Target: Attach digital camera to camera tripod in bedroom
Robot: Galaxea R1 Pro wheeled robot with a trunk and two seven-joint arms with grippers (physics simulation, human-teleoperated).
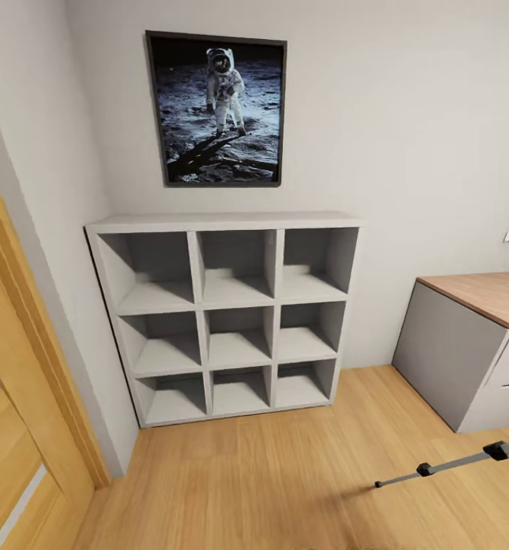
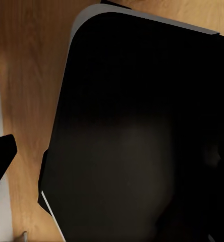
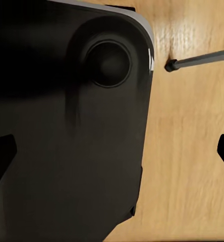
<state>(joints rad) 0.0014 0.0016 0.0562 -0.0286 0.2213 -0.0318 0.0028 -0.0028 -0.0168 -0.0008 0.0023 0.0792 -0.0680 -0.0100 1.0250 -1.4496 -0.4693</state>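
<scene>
Bedroom corner: light wood floor [image 1: 285, 473], pale grey walls. One leg of the camera tripod [image 1: 445, 464] reaches in low at the head view's right edge, silver tube with black joints, foot on the floor; the right wrist view catches its black foot on the boards too. Near it stands a grey desk [image 1: 453, 359] with a wood top. Further off, an empty nine-cube grey shelf [image 1: 228, 313] sits against the wall under a framed astronaut poster [image 1: 218, 109]. Wooden door [image 1: 17, 428] at left. Both wrist views look down past a dark robot body; pincer states cannot be told.
</scene>
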